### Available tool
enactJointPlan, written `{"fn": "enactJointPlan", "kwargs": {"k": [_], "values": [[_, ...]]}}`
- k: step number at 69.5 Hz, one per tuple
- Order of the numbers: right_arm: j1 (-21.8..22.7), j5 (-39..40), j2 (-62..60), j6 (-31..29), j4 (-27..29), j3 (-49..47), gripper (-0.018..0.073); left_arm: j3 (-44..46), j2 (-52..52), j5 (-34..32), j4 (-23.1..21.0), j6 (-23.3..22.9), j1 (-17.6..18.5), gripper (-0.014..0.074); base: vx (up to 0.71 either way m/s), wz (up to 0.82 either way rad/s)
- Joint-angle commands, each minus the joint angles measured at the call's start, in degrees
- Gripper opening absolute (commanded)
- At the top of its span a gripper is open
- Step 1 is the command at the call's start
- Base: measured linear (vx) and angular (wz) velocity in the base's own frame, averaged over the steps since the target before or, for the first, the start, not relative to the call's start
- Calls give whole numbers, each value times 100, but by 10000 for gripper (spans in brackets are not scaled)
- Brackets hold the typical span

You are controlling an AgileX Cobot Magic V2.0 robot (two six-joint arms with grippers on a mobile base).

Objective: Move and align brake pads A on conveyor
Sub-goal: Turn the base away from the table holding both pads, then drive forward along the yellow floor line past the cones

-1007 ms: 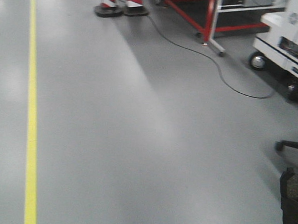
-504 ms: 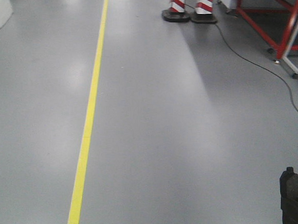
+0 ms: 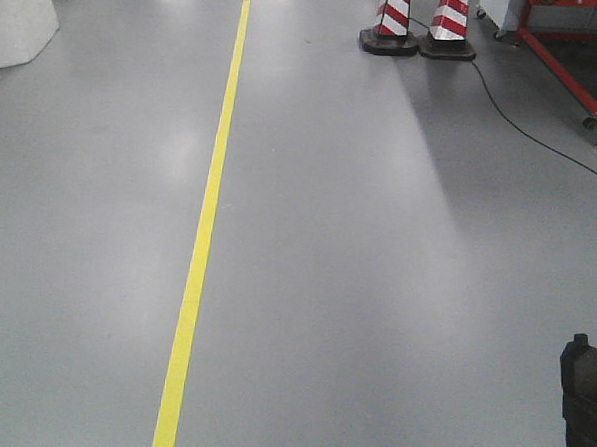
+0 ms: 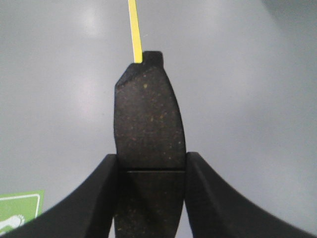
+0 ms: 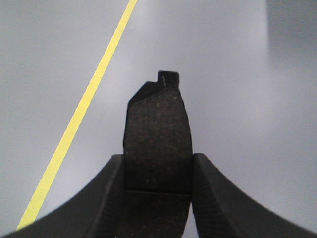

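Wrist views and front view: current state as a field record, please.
left gripper: shut on dark grey speckled oblong brake pad, tab end uppermost in view
right gripper: shut on second dark grey oblong brake pad, same pose
conveyor: not in view
behind both pads: smooth grey floor, yellow line
front view, far end: red-and-white striped cones, red steel frame, black cable

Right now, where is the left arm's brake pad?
Left wrist view: the brake pad is clamped in the left gripper, above the floor, its tabbed end overlapping the yellow line.
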State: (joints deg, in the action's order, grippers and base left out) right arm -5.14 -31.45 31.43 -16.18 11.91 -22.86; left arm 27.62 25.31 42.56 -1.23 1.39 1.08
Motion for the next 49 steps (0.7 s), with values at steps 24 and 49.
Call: {"fn": "enactJointPlan", "kwargs": {"k": [24, 49], "values": [[14, 457, -5, -37, 48, -176, 69, 164, 30, -497, -25, -5, 42, 122, 44, -4], [14, 457, -5, -37, 48, -176, 69, 164, 30, -497, -25, -5, 42, 122, 50, 1]]}}
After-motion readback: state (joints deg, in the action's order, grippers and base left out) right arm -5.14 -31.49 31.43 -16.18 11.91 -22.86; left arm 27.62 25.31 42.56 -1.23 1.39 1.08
